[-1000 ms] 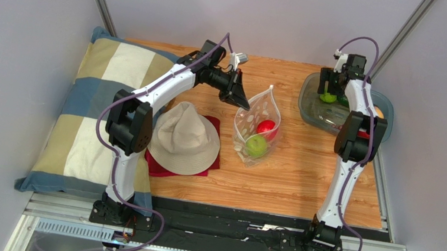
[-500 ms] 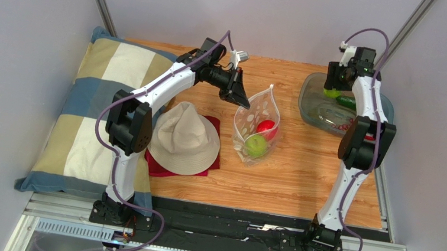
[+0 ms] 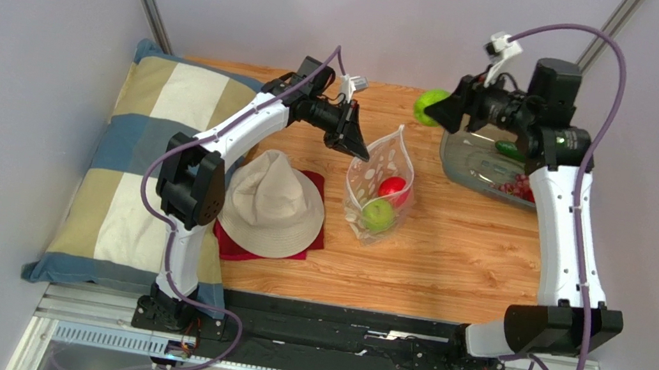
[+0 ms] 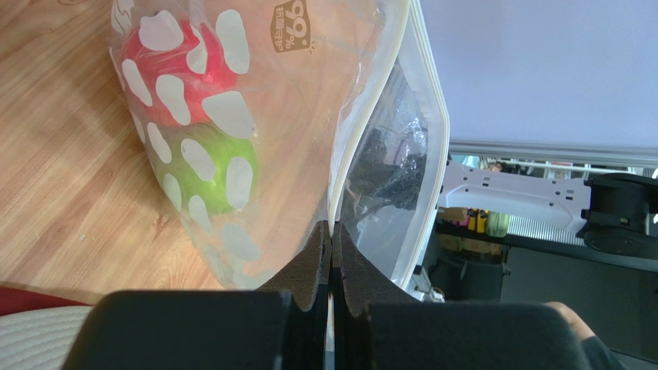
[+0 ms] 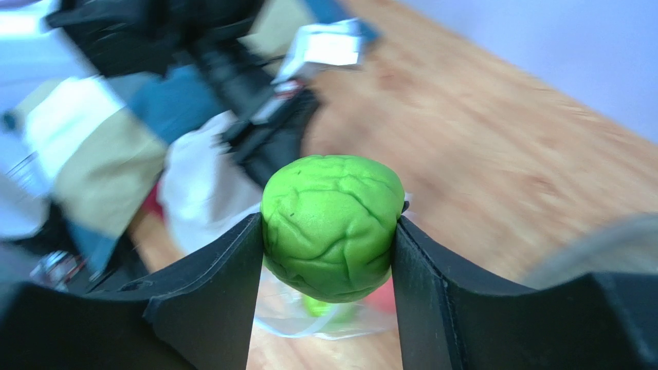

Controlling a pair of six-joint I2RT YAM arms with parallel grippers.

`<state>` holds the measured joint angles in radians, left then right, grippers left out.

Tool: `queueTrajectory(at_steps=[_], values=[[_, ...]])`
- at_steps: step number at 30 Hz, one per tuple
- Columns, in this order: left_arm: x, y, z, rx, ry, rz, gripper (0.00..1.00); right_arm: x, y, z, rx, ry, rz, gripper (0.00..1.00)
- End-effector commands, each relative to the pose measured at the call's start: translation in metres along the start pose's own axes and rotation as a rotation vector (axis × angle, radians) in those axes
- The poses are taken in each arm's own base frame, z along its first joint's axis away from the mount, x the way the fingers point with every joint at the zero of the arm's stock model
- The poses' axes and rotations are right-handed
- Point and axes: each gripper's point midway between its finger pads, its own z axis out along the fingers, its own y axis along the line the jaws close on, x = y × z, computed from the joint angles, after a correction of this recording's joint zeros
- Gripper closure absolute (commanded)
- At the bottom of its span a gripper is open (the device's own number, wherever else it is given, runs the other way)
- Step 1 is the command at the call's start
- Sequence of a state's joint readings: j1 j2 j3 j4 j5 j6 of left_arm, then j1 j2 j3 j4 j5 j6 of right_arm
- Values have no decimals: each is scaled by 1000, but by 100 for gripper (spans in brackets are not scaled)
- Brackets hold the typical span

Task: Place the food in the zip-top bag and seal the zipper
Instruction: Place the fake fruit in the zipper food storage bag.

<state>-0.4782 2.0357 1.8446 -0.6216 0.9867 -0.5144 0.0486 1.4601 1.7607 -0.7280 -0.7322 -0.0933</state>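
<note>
Top view: we're mid-loading. The right gripper is clamped on a wrinkled green ball, up in the air just past the far tip of the clear polka-dot zip-top bag. The right arm stands tall, with its forearm roughly level and pointing left toward the bag. The left arm reaches forward with a bent elbow. The left gripper is pinched on the bag's left rim and props the mouth open. A red ball and a smooth green ball are already inside. The grey translucent oval tray sits right of the bag with more food in it, some dark green and some reddish-purple, too small to sort. A beige fabric hat lies left of the bag.

Left wrist: the left gripper has its jaws pressed together on the bag's near lip. The press-seal zipper strip runs away from the fingertips with the two lips apart, so it's unsealed. The red ball and smooth green ball rest low in the bag.

Right wrist: the view is blurred. The wrinkled green ball sits squarely between both pads. The bag is only a smear below it.

Our read on the next move: carry the ball over the mouth, lower it past the rim, then release. The opening is narrow and floppy, so the left pinch has to hold. Sealing comes later, since food remains in the tray.
</note>
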Motion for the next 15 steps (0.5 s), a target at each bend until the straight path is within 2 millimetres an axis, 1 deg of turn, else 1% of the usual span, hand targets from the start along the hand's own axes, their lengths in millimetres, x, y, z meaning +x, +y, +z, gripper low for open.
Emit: queueTrajectory(at_steps=[1, 2, 3, 4, 5, 6, 7, 9, 10, 11, 12, 13, 15], values=[[-2, -39, -14, 37, -28, 89, 100, 34, 58, 21, -196, 81, 7, 76], [-2, -40, -14, 40, -27, 92, 100, 46, 62, 24, -204, 103, 0, 76], [-2, -40, -14, 38, -27, 96, 100, 54, 74, 29, -229, 126, -12, 76], [-2, -42, -15, 43, -27, 100, 100, 61, 74, 33, -219, 142, -19, 76], [-2, -42, -15, 42, -30, 104, 100, 75, 75, 38, -222, 171, -14, 76], [-1, -43, -15, 44, -30, 105, 100, 83, 81, 44, -242, 192, -34, 76], [-2, -43, -16, 44, -33, 109, 100, 89, 84, 47, -255, 207, -34, 73], [-2, -45, -16, 44, -34, 111, 100, 109, 90, 54, -288, 255, -28, 72], [-2, -45, -16, 43, -36, 113, 100, 116, 91, 55, -288, 275, -32, 70], [-2, -45, -16, 43, -36, 113, 100, 123, 93, 56, -293, 298, -38, 64], [-2, -45, -16, 45, -35, 113, 100, 134, 97, 58, -308, 336, -43, 56], [-1, -46, -17, 45, -36, 114, 100, 138, 99, 57, -313, 355, -47, 42], [-1, -47, -18, 46, -38, 119, 100, 138, 103, 54, -326, 376, -34, 26]])
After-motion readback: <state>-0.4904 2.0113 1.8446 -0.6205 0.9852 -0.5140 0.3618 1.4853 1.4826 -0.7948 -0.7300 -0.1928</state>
